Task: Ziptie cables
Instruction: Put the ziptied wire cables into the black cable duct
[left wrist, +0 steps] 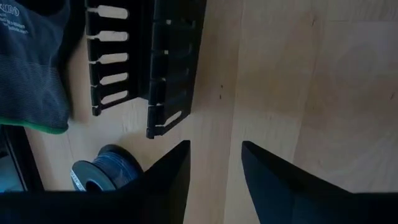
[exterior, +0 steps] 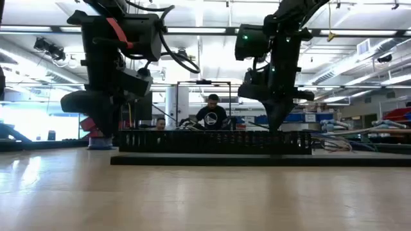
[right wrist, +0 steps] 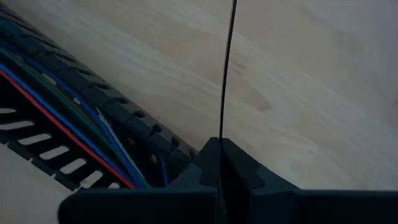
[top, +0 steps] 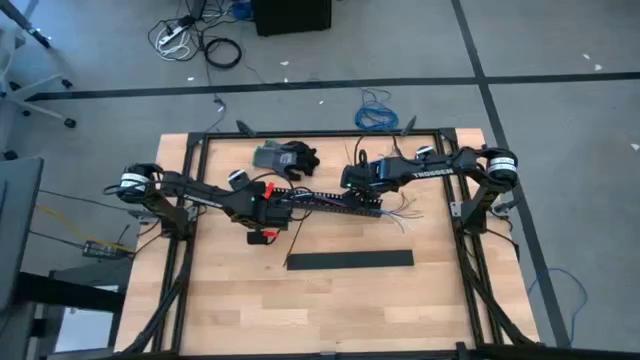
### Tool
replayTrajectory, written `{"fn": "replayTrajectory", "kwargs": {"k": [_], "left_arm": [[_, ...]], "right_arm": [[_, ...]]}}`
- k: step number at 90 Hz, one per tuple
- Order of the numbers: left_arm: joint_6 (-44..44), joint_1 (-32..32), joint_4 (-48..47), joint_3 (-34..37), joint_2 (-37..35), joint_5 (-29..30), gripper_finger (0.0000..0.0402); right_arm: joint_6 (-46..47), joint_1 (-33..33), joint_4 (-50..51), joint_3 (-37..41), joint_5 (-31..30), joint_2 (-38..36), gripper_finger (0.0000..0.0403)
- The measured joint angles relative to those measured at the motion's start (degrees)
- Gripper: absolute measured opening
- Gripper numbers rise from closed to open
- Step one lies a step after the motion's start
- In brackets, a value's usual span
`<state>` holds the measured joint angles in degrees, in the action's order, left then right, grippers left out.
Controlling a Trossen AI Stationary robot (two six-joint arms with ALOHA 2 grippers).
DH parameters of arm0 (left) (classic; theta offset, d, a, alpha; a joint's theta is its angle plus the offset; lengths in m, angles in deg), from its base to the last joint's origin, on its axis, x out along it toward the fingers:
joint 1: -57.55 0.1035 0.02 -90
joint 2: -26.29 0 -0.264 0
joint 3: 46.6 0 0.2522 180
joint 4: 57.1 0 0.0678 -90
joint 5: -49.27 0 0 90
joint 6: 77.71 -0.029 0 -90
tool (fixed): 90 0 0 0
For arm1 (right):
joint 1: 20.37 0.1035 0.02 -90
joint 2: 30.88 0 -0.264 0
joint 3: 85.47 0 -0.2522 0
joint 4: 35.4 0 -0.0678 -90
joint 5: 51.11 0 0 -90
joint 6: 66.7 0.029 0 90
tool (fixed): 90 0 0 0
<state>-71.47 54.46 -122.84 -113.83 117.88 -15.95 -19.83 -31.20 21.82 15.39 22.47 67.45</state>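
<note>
high view: both arms reach over the wooden table [top: 330, 300]. the left gripper [top: 283, 204] and the right gripper [top: 352, 181] sit at opposite ends of the black slotted duct [top: 335, 202]. the cables [top: 405, 213] fan out past the duct's right end. a flat black bar [top: 349, 260] lies nearer the front edge, and a glove [top: 285, 158] lies behind the duct.

low view: the duct [exterior: 212, 141] stands across the table, with a person [exterior: 212, 115] in the room behind.

left wrist view: the left gripper [left wrist: 214, 163] has its fingers spread with nothing between them, near the duct's end [left wrist: 168, 68], a glove [left wrist: 34, 62] and a small spool [left wrist: 102, 171].

right wrist view: the right gripper [right wrist: 219, 163] is pressed together on a thin black ziptie [right wrist: 227, 68]; red, blue and green cables [right wrist: 68, 118] run inside the duct [right wrist: 93, 143].
</note>
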Motion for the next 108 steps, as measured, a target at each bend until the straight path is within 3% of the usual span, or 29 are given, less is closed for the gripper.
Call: {"fn": "replayTrajectory", "kwargs": {"k": [41,64,80,108], "left_arm": [[0.0,0.0,0.1,0.0,0.0,0.0,0.0137],[0.0,0.0,0.0,0.0,0.0,-0.7,0.0137],[0.0,0.0,0.0,0.0,0.0,-0.9,0.0137],[-0.1,0.0,0.0,0.0,0.0,-0.9,0.0137]], "right_arm": [[-0.7,0.0,-2.2,-0.1,0.3,5.7,0.0000],[-5.4,-0.2,-7.0,0.0,2.0,4.8,0.0012],[-7.1,-0.1,-10.4,-0.1,3.0,4.7,0.0064],[-6.7,-1.7,-10.6,-0.1,9.0,4.7,0.0211]]}}
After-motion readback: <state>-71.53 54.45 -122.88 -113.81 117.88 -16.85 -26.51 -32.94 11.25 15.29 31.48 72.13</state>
